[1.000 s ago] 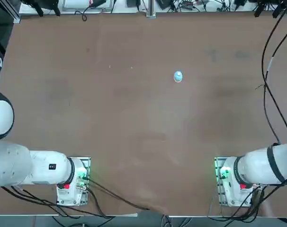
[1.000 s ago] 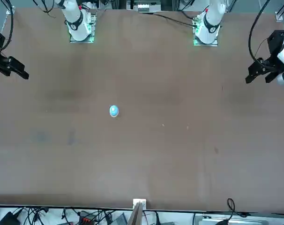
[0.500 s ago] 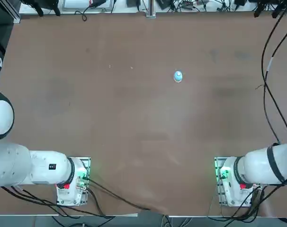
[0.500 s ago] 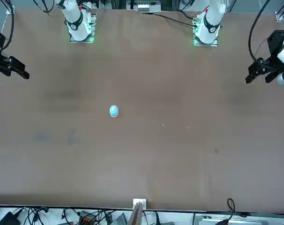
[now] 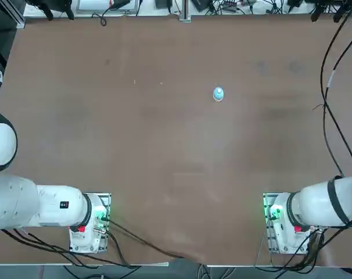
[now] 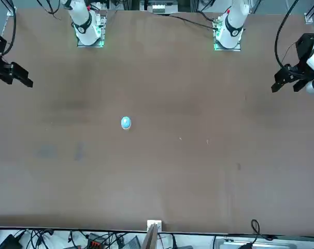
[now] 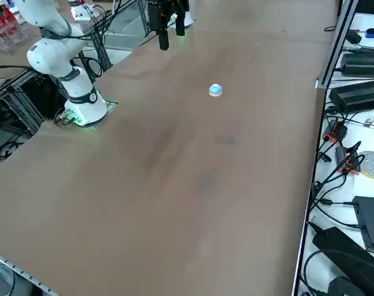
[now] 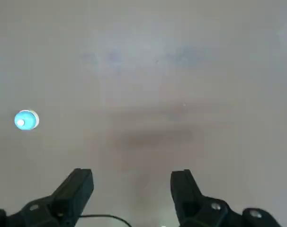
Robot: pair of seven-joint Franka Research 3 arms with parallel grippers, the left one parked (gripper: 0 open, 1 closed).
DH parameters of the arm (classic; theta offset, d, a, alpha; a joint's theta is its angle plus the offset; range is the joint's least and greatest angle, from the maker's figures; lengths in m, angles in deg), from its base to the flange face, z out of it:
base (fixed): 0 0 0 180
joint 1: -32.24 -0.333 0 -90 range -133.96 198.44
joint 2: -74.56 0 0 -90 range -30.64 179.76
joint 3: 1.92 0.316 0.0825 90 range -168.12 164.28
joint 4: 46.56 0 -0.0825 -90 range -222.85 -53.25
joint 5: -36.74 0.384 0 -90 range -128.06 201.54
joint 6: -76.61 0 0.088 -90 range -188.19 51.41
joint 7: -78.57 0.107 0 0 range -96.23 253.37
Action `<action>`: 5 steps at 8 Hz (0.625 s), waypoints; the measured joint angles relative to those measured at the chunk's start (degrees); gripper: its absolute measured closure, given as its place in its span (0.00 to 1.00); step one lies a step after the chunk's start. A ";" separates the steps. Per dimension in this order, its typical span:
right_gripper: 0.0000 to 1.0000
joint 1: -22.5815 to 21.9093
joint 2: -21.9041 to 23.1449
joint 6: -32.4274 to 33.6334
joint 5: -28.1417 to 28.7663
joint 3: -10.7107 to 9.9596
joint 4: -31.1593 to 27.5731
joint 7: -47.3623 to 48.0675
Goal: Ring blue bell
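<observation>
The blue bell (image 5: 218, 94) is a tiny light-blue dome standing alone on the brown table, a little right of centre (image 6: 126, 122) (image 7: 215, 90). My right gripper (image 6: 19, 78) hangs high over the table's right edge, far from the bell and only just in the top view. In the right wrist view its two black fingers (image 8: 79, 182) stand wide apart with nothing between them. There the gripper (image 8: 131, 174) looks down at bare table, with the bell (image 8: 26, 119) small and well off to one side.
Both arm bases (image 5: 283, 224) (image 5: 89, 224) sit at the robot's edge of the table. Black cables (image 5: 330, 99) trail over the right side. Power strips and plugs (image 7: 353, 92) line the far edge. The parked left gripper (image 6: 289, 80) hangs over the opposite side.
</observation>
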 joint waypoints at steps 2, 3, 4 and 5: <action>0.00 -0.02 -0.20 0.33 0.00 0.11 0.00 0.00; 0.00 -0.01 -0.29 0.33 0.00 0.10 0.00 0.04; 0.00 0.01 -0.34 0.35 0.00 0.10 0.00 0.11; 0.00 0.04 -0.34 0.43 0.00 0.10 0.00 0.13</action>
